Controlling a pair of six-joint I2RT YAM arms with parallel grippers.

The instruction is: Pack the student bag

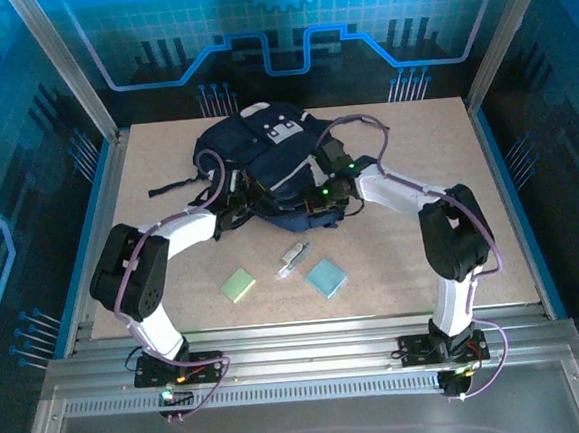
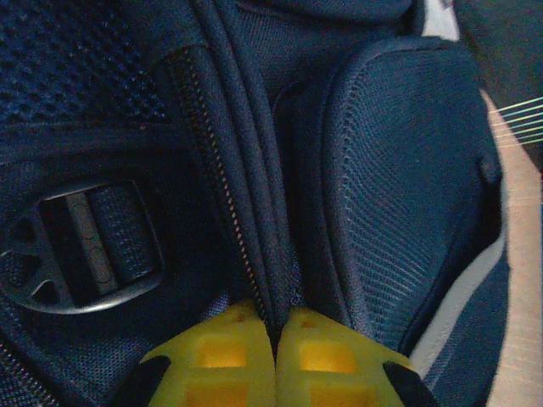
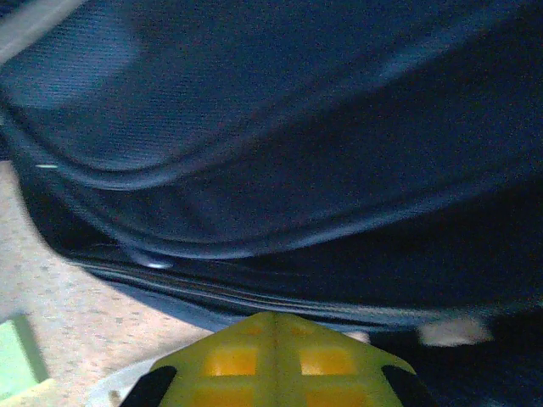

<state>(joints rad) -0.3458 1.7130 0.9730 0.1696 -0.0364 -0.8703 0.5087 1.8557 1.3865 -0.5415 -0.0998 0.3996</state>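
Top external: I see the bag (image 1: 264, 148) lying at the far middle of the table (image 1: 443, 255), with both arms bent in to its near edge
Left gripper (image 1: 234, 195): at the bag's near left side; on my left wrist feed its yellow fingers (image 2: 221, 360) are clenched together on the ridge of the zipper (image 2: 225, 212), which runs down into the seam between them
Right gripper (image 1: 320, 200): at the bag's near right side; on my right wrist feed its fingers (image 3: 229, 360) are pressed together, tips right up against the bag's lower edge, and I cannot tell whether any fabric is caught between them
Buckle (image 2: 81, 246): black, lying on the bag to the left of the zipper
Green pad (image 1: 239, 284): flat on the table, nearer to me than the bag and apart from it
Blue pad (image 1: 325, 278): flat on the table, right of the green pad
White item (image 1: 293, 259): small, between the two pads and slightly farther back; too small for me to name
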